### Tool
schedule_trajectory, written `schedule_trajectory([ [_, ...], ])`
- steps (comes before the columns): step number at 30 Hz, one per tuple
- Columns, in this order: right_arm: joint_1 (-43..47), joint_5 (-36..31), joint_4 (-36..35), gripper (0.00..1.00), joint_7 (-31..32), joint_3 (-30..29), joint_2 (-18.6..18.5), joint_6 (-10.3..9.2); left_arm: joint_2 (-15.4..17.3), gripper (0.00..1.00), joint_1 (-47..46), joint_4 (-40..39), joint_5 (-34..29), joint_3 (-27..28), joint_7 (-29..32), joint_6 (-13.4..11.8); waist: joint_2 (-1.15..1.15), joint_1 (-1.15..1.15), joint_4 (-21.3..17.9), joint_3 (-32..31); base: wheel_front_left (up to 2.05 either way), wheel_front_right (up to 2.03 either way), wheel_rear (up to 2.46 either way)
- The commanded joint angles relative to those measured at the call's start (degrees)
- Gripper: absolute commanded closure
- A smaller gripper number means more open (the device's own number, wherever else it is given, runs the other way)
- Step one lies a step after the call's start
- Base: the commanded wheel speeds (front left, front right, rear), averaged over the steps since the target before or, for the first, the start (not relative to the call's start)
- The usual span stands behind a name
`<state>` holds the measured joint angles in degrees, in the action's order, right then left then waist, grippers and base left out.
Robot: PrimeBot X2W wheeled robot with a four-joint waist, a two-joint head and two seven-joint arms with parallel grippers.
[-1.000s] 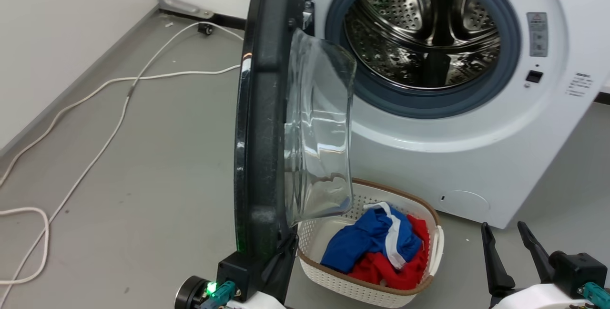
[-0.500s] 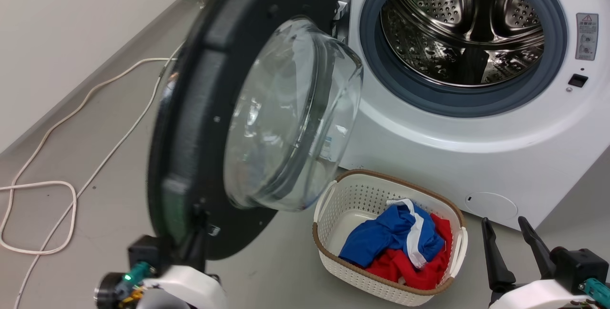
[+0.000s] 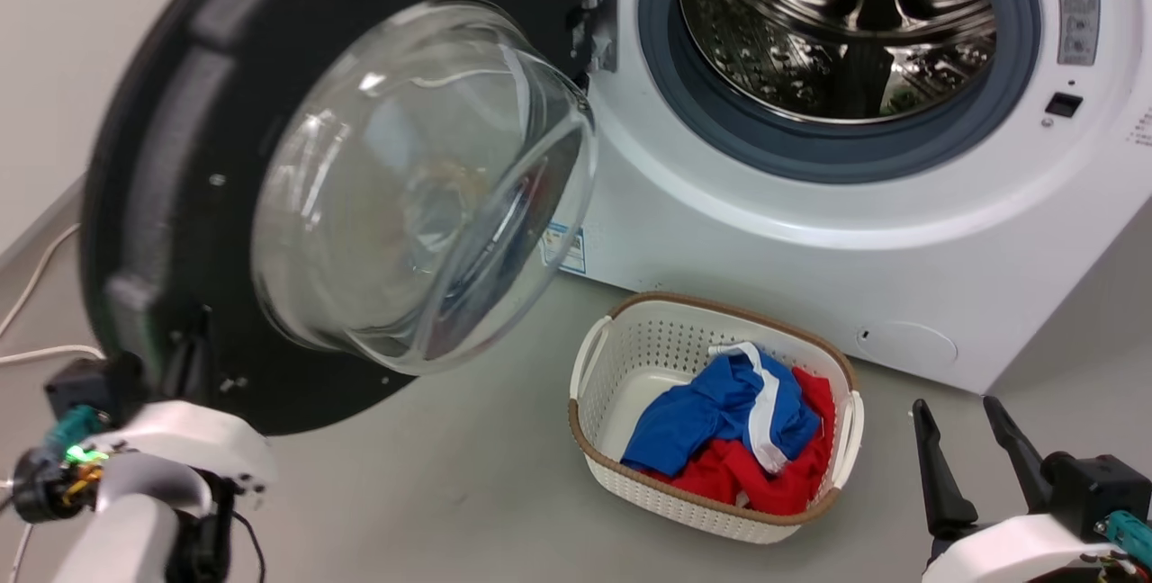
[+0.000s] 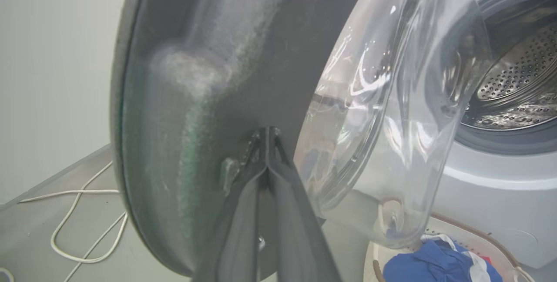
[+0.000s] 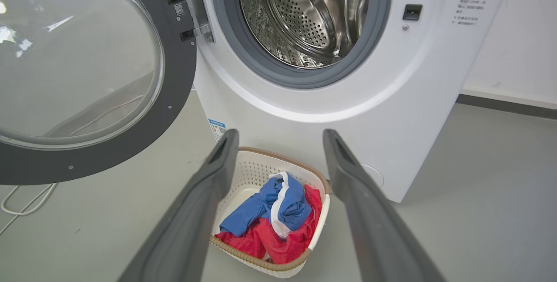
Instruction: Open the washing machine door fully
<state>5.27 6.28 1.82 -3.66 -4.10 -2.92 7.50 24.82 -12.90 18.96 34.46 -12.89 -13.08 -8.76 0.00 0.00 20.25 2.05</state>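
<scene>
Black fingers of the left end effector (image 4: 266, 136), at 8 o'clock in the head view, are closed and push against the inner face of the washing machine door (image 3: 162, 115). The right end effector (image 3: 954, 405), at 4 o'clock, hangs open and idle. A white laundry basket (image 3: 661, 500) of garments sits at 6 o'clock, apart from the door. The door stands wide at 10 o'clock, with its hinge (image 3: 598, 7) at 12. Likely hazards:
- the tips slip along the door's inner face;
- the hinge is overdriven against its stop;
- the door strikes the wall (image 3: 45, 43) beyond.

A white cable (image 3: 40, 354) lies below the door.
</scene>
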Motion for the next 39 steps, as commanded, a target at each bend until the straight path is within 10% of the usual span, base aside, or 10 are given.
schedule_trajectory([
  [1, -1.0, -0.4, -0.8, 0.00, 0.3, 0.1, 0.1, -0.02, 0.9, 1.00, -1.9, 2.0, 1.0, 1.6, -0.5, 0.7, 0.00, 0.00, -1.1, 1.3, 0.00, 0.00, 0.00],
  [21, -0.8, -0.2, -0.7, 0.00, 0.4, 0.0, 0.1, -0.02, 2.6, 1.00, -11.4, 17.0, 0.6, 3.9, -2.0, 5.6, 0.00, 0.00, -3.1, 1.0, 0.00, 0.00, 0.00],
  [39, 2.4, 0.9, -0.8, 0.00, 0.8, -0.6, 0.1, -0.02, -5.7, 1.00, 6.2, -4.5, -8.5, 1.9, -2.1, -0.1, 0.00, 0.00, -3.7, -4.6, 0.00, 0.00, 0.00],
])
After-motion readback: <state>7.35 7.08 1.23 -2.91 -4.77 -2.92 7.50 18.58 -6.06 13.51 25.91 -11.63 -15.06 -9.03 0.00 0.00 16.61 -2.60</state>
